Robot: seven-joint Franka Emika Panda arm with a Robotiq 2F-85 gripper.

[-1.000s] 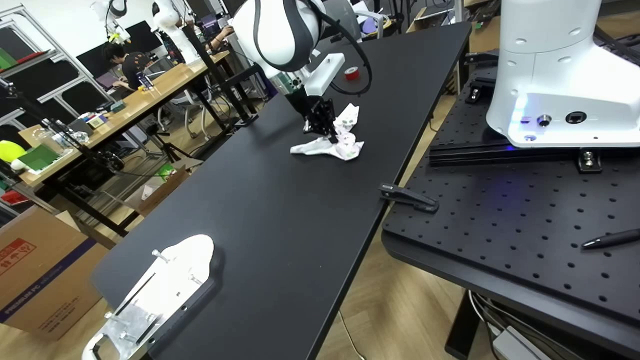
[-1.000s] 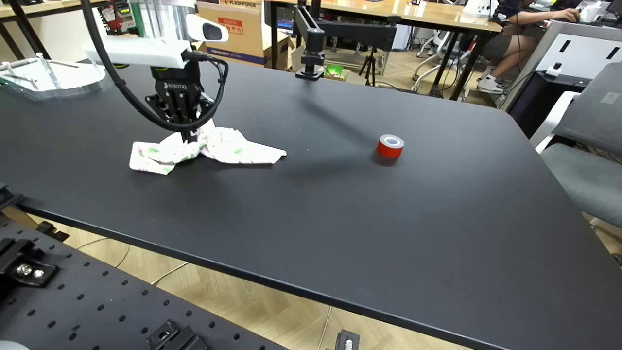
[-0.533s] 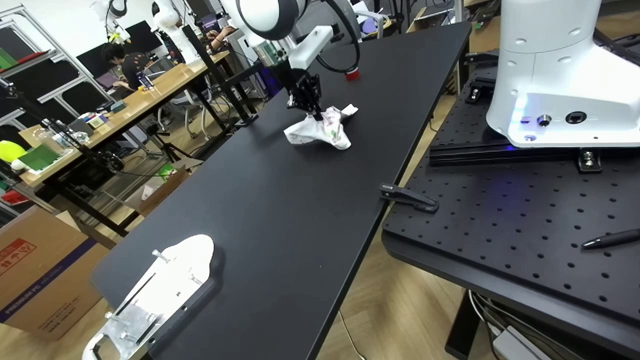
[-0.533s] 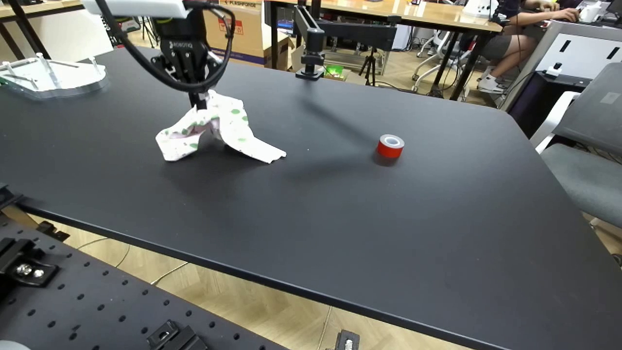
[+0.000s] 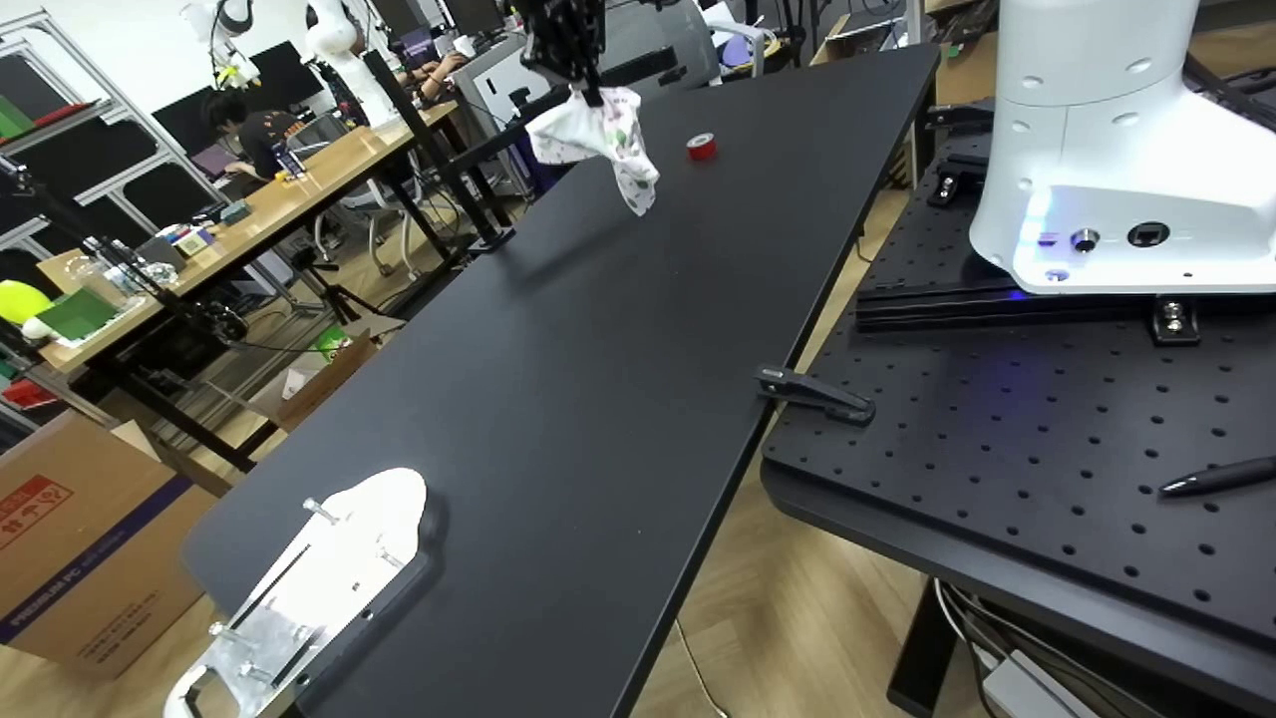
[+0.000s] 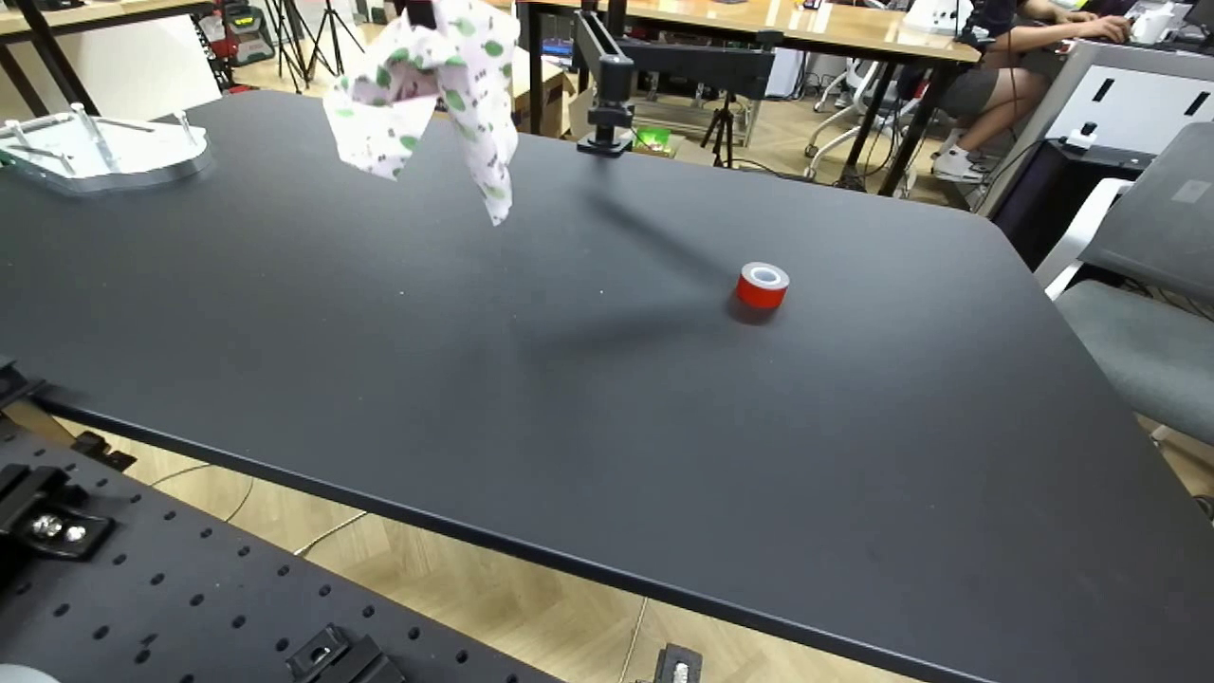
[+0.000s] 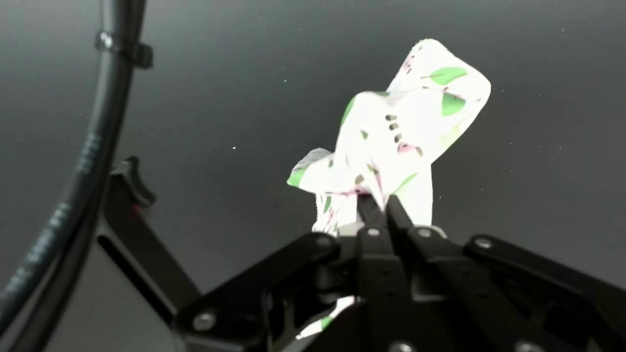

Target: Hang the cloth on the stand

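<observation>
The cloth is white with green leaves and pink marks. It hangs crumpled in the air above the table in both exterior views (image 5: pixel 598 130) (image 6: pixel 479 104) and hangs from the fingers in the wrist view (image 7: pixel 415 122). My gripper (image 7: pixel 380 203) is shut on a pinched fold of it. The gripper also shows in an exterior view (image 5: pixel 592 95); elsewhere only its fingertip enters at the top edge (image 6: pixel 420 13). The black stand (image 5: pixel 429 155) (image 6: pixel 607 90) with a sideways arm is fixed at the far table edge. A black bar with an upturned tip (image 7: pixel 142 244), seemingly its arm, is in the wrist view.
A red tape roll (image 5: pixel 702 148) (image 6: pixel 762 289) lies on the black table (image 6: pixel 664 455). A pale plate with metal pegs (image 5: pixel 349 538) (image 6: pixel 100 147) stands at one table end. A grey chair (image 6: pixel 1148 247) stands beside the table. A cable (image 7: pixel 93 137) runs beside my gripper.
My gripper has risen from the table with the cloth in it and moved toward the stand's side. The cloth has lifted off the table and now hangs freely. The stand and tape have not moved.
</observation>
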